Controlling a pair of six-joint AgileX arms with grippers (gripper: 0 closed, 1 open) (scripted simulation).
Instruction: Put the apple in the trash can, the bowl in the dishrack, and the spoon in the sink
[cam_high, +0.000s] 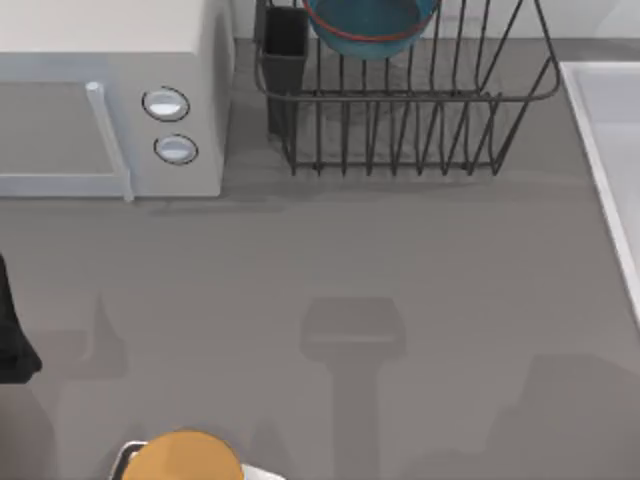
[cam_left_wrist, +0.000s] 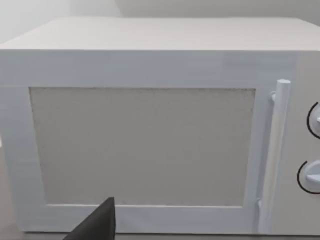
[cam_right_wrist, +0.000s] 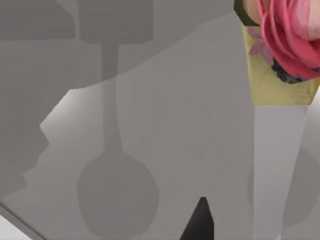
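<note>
Left arm (cam_high: 12, 340) at left table edge; a tool finger seen.

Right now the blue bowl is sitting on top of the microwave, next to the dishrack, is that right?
Not quite. In the top view the bowl sits inside the dishrack, not on the microwave. The microwave does stand next to the dishrack.

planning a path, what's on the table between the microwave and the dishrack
Nothing: in the top view only a narrow strip of bare grey table separates the microwave from the dishrack.
</note>
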